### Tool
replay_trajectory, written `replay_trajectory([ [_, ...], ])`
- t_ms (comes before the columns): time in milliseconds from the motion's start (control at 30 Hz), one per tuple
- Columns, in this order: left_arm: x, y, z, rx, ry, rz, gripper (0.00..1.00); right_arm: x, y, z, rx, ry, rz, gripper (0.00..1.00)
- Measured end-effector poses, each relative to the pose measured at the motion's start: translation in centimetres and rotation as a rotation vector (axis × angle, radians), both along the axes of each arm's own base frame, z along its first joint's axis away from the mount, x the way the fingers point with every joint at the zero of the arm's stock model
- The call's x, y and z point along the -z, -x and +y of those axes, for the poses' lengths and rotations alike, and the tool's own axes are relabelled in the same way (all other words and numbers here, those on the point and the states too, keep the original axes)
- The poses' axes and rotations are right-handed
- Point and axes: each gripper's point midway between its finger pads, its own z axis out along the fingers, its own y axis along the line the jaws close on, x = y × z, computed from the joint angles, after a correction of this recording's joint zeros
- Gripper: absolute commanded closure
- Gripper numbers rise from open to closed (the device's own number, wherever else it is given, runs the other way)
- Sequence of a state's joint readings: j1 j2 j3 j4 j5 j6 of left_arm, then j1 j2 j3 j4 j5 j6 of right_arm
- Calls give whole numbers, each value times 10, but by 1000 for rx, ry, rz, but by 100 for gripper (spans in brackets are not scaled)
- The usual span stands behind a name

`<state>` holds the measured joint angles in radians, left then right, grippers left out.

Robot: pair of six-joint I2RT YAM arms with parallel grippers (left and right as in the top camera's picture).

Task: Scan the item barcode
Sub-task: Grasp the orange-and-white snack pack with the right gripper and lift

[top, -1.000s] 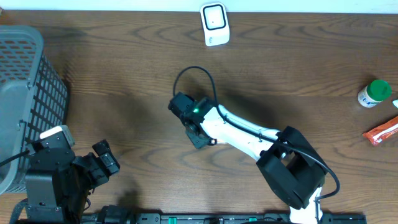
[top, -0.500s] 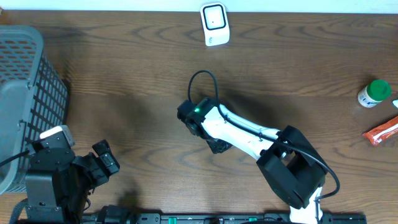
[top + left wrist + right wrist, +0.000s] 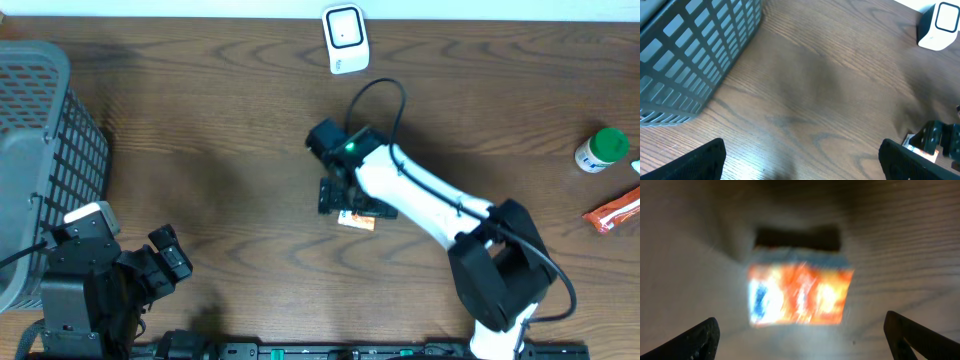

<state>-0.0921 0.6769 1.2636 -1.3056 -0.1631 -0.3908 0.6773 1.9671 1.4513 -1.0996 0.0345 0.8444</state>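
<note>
The item is a small orange, white and blue box (image 3: 800, 292), blurred in the right wrist view, lying on the wooden table just ahead of my right gripper (image 3: 802, 340). That gripper is open, its fingertips (image 3: 695, 340) wide apart at the frame's lower corners and holding nothing. From overhead the box (image 3: 357, 221) peeks out under the right gripper (image 3: 352, 205) at mid-table. The white barcode scanner (image 3: 345, 38) stands at the far edge, well beyond the box. My left gripper (image 3: 165, 262) rests open and empty near the front left; its wrist view shows the scanner (image 3: 940, 22) at the upper right.
A grey slatted basket (image 3: 40, 160) stands at the left edge, and its wall (image 3: 695, 55) fills the left of the left wrist view. At the right edge stand a green-capped white bottle (image 3: 601, 150) and an orange packet (image 3: 615, 212).
My right gripper has gone from shut to open and the box still lies on the table. The right arm swung right and toward the far side. The left arm stayed still.
</note>
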Motion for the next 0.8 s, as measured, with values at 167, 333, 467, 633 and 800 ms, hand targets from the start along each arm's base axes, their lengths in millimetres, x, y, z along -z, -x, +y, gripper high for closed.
replay_trajectory([
  [167, 0, 0, 0, 0, 0, 0, 2, 30, -1, -12, 97, 10, 100, 1],
  [333, 0, 0, 0, 0, 0, 1, 2, 41, -2, -7, 103, -10, 120, 1],
  [467, 0, 0, 0, 0, 0, 0, 2, 44, -6, 1, 92, -39, 108, 37],
  [633, 0, 0, 0, 0, 0, 0, 2, 45, -9, 4, 78, -44, 104, 40],
  [800, 0, 0, 0, 0, 0, 0, 2, 45, -10, 3, 36, -42, 102, 39],
])
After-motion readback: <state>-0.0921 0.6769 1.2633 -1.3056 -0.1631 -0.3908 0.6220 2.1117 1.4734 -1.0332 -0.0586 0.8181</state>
